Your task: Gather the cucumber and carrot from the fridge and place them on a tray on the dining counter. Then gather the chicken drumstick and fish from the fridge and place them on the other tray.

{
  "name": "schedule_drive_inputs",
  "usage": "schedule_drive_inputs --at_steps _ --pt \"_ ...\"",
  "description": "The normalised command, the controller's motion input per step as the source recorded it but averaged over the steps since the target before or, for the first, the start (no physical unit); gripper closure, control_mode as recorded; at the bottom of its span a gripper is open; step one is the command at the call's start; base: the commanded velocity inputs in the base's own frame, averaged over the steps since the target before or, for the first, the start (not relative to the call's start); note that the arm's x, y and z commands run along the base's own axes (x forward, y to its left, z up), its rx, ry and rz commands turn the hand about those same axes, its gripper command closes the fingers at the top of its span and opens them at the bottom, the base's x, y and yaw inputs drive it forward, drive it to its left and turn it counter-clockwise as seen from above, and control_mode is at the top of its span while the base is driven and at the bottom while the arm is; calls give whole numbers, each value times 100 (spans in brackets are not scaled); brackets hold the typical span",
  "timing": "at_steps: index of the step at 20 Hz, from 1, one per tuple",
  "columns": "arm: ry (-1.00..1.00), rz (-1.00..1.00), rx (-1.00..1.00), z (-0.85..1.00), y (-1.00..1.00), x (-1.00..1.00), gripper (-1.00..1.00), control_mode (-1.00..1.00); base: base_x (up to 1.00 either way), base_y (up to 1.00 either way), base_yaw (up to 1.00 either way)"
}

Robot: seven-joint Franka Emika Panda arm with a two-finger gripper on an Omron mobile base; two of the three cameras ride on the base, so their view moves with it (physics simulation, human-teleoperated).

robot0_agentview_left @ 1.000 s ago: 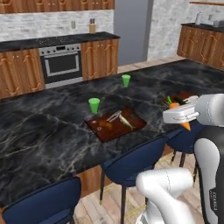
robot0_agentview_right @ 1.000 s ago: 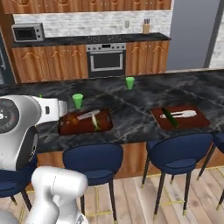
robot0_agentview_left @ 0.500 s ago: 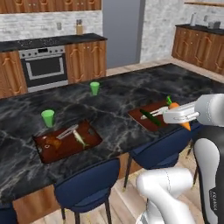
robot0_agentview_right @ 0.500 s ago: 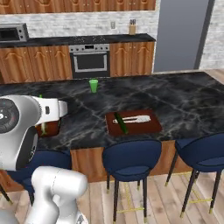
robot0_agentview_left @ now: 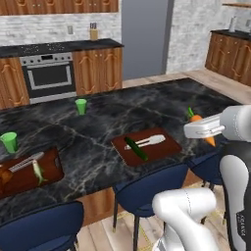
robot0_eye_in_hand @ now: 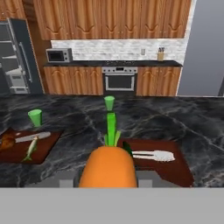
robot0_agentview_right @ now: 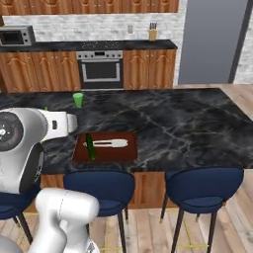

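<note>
Taking the black marble worktop (robot0_agentview_left: pixel 98 122) as the landmark: toward its left end lies a dark red-brown rectangular tray (robot0_agentview_left: pixel 29 171) carrying a pale slim fish (robot0_agentview_left: pixel 37 170) and, at its left edge, a brown chicken drumstick (robot0_agentview_left: pixel 5 175). A green plastic cup (robot0_agentview_left: pixel 9 141) stands just behind that tray, and a second green cup (robot0_agentview_left: pixel 81 106) stands farther back, toward the worktop's middle. Near the worktop's front edge, about mid-length, sits a second dark red-brown rectangular tray (robot0_agentview_left: pixel 146 145) holding a dark green cucumber (robot0_agentview_left: pixel 136 148) along its left half, with a silvery utensil (robot0_agentview_left: pixel 149 141) beside it. Blue round stools (robot0_agentview_left: pixel 147 188) stand along the worktop's front edge. At the worktop's right end, the robot's fingers (robot0_eye_in_hand: pixel 107 177) are clenched on an orange carrot with a green top (robot0_agentview_left: pixel 202 128), held in the air above the front edge, to the right of the cucumber tray and apart from it.
</note>
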Motion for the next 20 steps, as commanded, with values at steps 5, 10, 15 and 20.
schedule_drive_inputs --at_steps 5,10,15,20 --pt "0 0 0 0 0 0 100 100 84 -19 31" --pt "0 0 0 0 0 0 100 100 83 0 29" --pt "3 7 0 -3 -11 31 100 -100 55 0 18" --pt "16 11 6 -23 -58 82 100 -100 0 0 0"
